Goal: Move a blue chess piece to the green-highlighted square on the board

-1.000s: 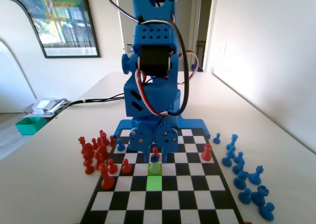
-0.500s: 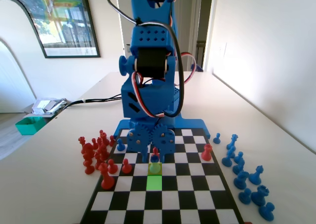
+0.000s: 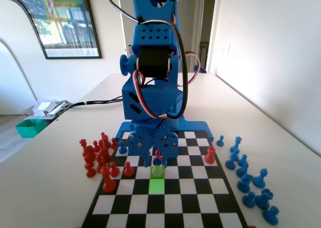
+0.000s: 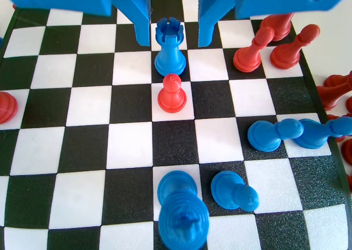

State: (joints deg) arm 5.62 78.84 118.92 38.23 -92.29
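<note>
In the wrist view my gripper is open, with one jaw on each side of a blue chess piece that has a notched castle top; neither jaw touches it. The piece stands upright on the board, with a red pawn one square below it in the picture. In the fixed view the gripper hangs low over the same blue piece, which stands on a paler yellow-green square. The green-highlighted square lies bare one square nearer the camera.
Several blue pieces stand off the board at the right of the fixed view, and several red ones at the left. In the wrist view, a blue pawn and a taller blue piece stand low in the picture.
The arm's upper body has shifted slightly to the left in the fixed view. The gripper stays low around the blue piece, which has not moved.
</note>
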